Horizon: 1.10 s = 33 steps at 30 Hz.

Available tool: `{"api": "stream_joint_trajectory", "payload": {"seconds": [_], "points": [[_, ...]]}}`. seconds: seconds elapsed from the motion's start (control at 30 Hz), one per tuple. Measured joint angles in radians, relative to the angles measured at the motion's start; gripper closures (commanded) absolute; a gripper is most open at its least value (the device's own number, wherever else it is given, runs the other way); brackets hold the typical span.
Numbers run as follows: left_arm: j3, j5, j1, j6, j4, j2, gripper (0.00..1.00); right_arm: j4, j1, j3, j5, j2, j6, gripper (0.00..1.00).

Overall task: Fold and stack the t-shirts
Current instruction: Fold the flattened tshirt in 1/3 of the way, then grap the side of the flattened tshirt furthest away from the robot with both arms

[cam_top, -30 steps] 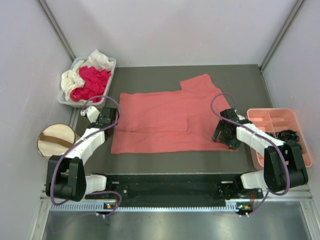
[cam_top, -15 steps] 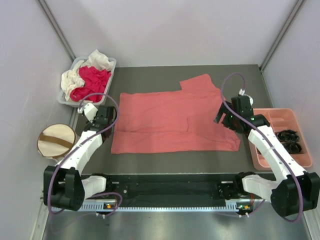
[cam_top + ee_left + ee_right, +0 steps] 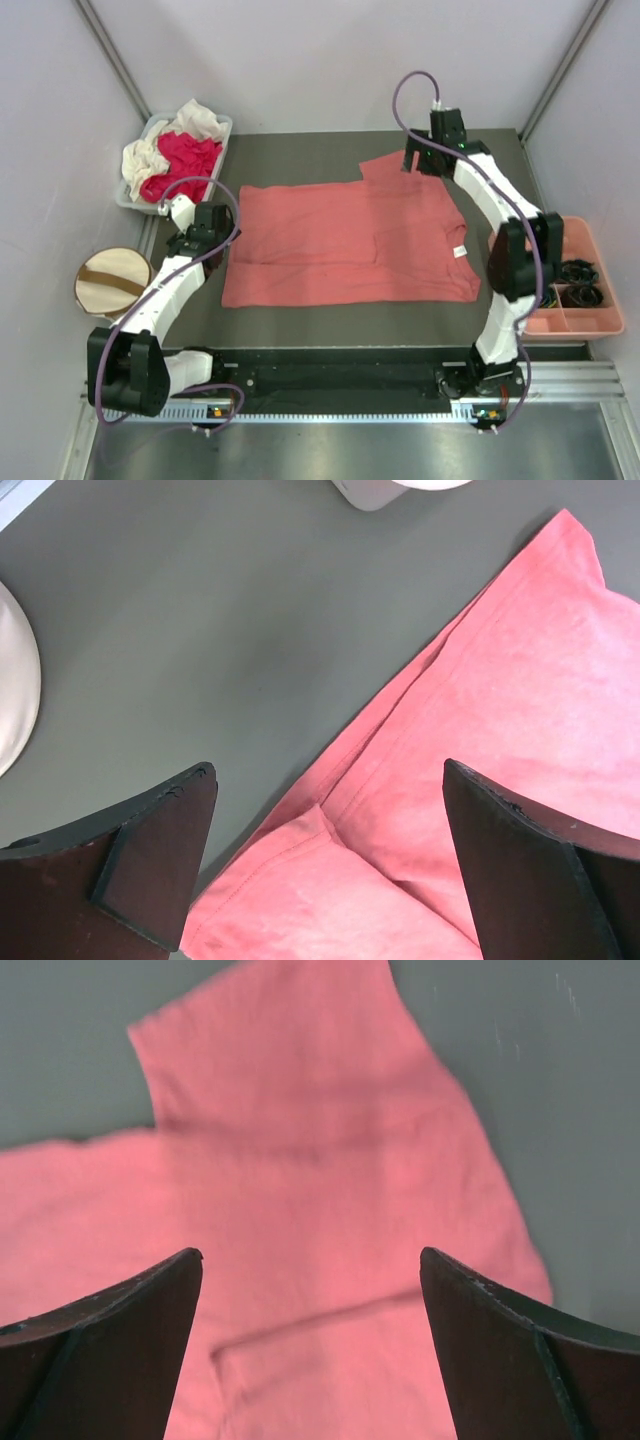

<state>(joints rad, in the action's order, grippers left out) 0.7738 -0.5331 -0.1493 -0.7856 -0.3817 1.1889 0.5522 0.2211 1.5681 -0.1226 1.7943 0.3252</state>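
My left gripper is released, with the jaws spread wide and nothing between them. It hangs over the left edge of the salmon-pink t-shirt. In my left wrist view one finger sits above bare table and the other above cloth. The shirt's hemmed edge runs diagonally between them, with a folded-in layer below it.

My right gripper is also released and holds nothing. It is stretched out to the far side, above the sleeve that sticks out of the shirt's far edge. In the right wrist view that sleeve lies flat under the gap between my fingers, with grey table on both sides of it.

The salmon-pink t-shirt lies spread in the middle of the table, mostly flat. Its small white neck label shows near the right edge.

The magenta-red t-shirt and the cream-white t-shirt are bundled together in a grey bin at the far left corner, unfolded.

A round cream fabric bin with a brown strap stands off the table's left side, near my left arm. A pink compartment tray sits at the right edge with some dark items in it, well apart from both grippers.
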Motion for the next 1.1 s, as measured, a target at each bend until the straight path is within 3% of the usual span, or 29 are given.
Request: {"api": "stream_joint_trajectory", "payload": {"seconds": [0.23,0.37,0.87,1.1], "points": [[0.0,0.005,0.0,0.011,0.001,0.0,0.01,0.019,-0.071,0.555,0.107,0.446,-0.078,0.1],[-0.007,0.006,0.0,0.018,0.004,0.0,0.01,0.018,-0.108,0.782,0.157,0.637,-0.125,0.08],[-0.034,0.012,0.0,0.022,0.006,0.021,0.01,-0.057,-0.13,0.851,0.236,0.815,-0.165,0.06],[-0.042,0.007,0.0,0.022,0.007,0.02,0.01,-0.116,-0.13,0.863,0.263,0.852,-0.161,0.12]]}}
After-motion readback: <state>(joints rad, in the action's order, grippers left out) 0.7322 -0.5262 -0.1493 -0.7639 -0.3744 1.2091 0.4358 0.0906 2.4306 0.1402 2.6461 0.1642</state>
